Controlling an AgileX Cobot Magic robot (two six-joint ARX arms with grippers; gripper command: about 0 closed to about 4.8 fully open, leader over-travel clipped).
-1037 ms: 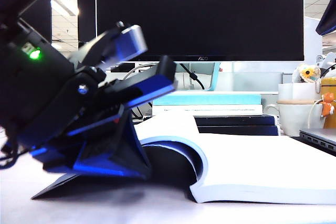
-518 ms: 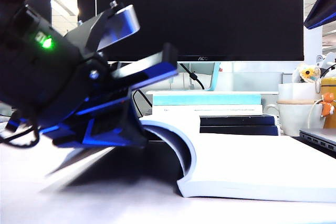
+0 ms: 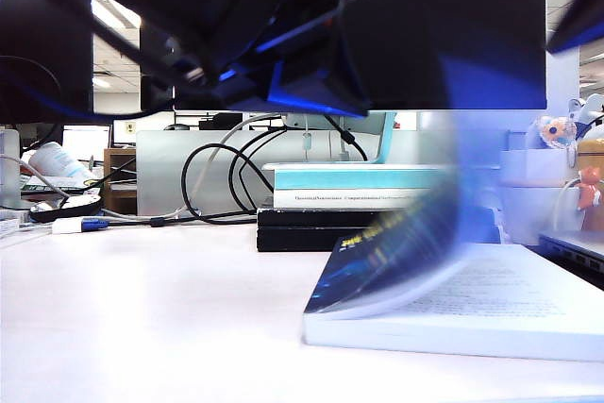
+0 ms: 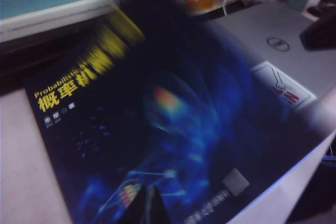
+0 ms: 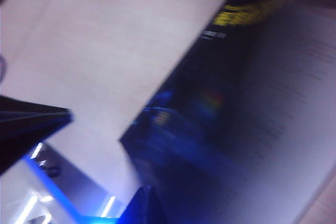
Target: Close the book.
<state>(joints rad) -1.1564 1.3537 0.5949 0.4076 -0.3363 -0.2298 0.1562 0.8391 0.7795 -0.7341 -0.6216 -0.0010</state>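
White tabletop (image 3: 142, 309) carries the book (image 3: 396, 252), cover mid-fall. Left tool (image 3: 311, 54) raised above, right tool (image 5: 142, 208) nearby; both grips can't be told.

Monitor (image 3: 472, 35), stacked books (image 3: 363, 186), laptop (image 4: 278, 56)

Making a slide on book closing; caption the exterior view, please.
Blue cover of the book swinging down over its white pages, left gripper raised above.

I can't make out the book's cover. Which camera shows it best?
The left wrist view: the book fills it, dark blue cover with yellow title. The exterior view shows the cover edge-on, blurred over white pages; the right wrist view only a blurred slice.
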